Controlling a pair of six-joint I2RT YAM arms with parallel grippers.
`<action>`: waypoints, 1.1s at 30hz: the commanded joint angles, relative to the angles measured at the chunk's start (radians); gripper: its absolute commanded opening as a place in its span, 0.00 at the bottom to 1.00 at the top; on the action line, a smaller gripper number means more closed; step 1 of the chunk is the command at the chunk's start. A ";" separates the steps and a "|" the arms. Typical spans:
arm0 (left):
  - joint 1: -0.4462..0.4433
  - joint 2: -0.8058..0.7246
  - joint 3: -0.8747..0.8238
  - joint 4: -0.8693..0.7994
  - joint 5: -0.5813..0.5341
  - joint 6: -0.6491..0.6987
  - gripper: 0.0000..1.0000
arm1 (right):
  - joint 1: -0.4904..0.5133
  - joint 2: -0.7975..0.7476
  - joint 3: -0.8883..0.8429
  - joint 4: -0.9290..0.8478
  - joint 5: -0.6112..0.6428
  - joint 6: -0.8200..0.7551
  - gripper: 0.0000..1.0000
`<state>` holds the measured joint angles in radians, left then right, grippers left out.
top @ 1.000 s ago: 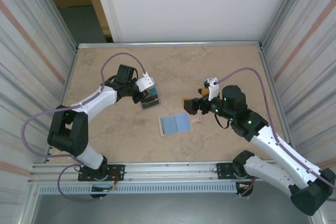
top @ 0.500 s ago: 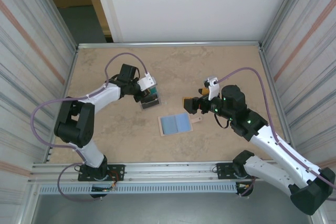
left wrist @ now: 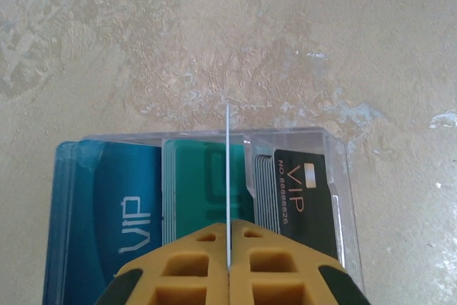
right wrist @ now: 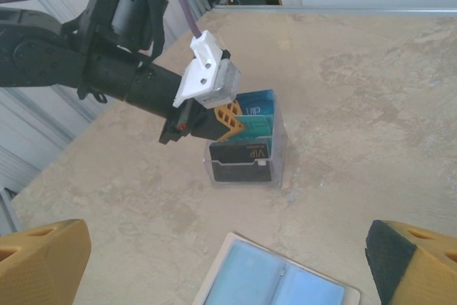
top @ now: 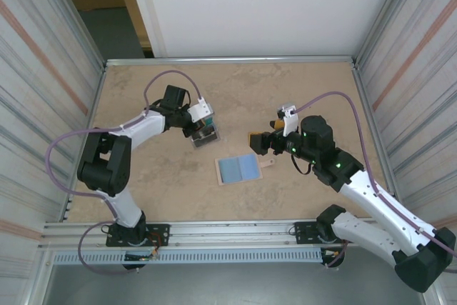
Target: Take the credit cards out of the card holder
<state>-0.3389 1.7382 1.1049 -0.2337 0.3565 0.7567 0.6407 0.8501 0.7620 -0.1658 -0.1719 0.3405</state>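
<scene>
The card holder (top: 238,168) lies open and flat on the table, beige outside with pale blue lining (right wrist: 280,291) facing up and its snap tab (top: 268,164) at the right. My left gripper (top: 203,128) is shut on a single credit card (left wrist: 227,169), which the left wrist view shows edge-on as a thin pale line. It holds the card over the middle slot of a clear plastic stand (left wrist: 344,176) holding blue, teal (left wrist: 193,191) and black VIP cards. My right gripper (top: 257,143) hovers open well above the table, behind and to the right of the card holder, with nothing between its fingers (right wrist: 43,266).
The clear stand (top: 206,138) sits on the table left of the card holder, with a strip of bare tabletop between them. A raised metal rim (top: 228,60) borders the table, and corrugated walls close both sides.
The left arm's elbow has swung inward to the right while its gripper stays at the clear stand with the card. The right arm and the card holder have not moved.
</scene>
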 commanded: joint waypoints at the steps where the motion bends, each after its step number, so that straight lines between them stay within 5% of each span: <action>1: 0.012 0.010 0.027 -0.014 -0.007 0.021 0.08 | -0.005 0.000 0.008 0.017 0.012 0.020 0.99; 8: 0.011 -0.025 0.037 -0.039 0.000 0.008 0.19 | -0.005 0.001 0.009 0.012 0.018 0.022 0.99; 18: 0.011 -0.121 0.013 -0.026 -0.047 -0.018 0.20 | -0.004 0.014 0.015 -0.006 0.035 0.041 0.99; 25: 0.001 -0.219 -0.034 0.041 -0.227 -0.066 0.21 | 0.003 0.047 0.018 -0.028 0.027 0.061 0.99; 30: -0.044 -0.339 -0.089 0.070 -0.292 -0.131 0.70 | 0.022 0.100 0.046 -0.108 0.083 0.088 0.99; 33: -0.093 -0.424 -0.131 0.090 -0.371 -0.208 0.89 | 0.067 0.169 0.095 -0.204 0.149 0.110 0.92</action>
<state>-0.3962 1.3983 1.0050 -0.1814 0.0769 0.6395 0.6746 0.9707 0.7921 -0.2653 -0.1001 0.4103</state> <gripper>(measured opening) 0.861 0.939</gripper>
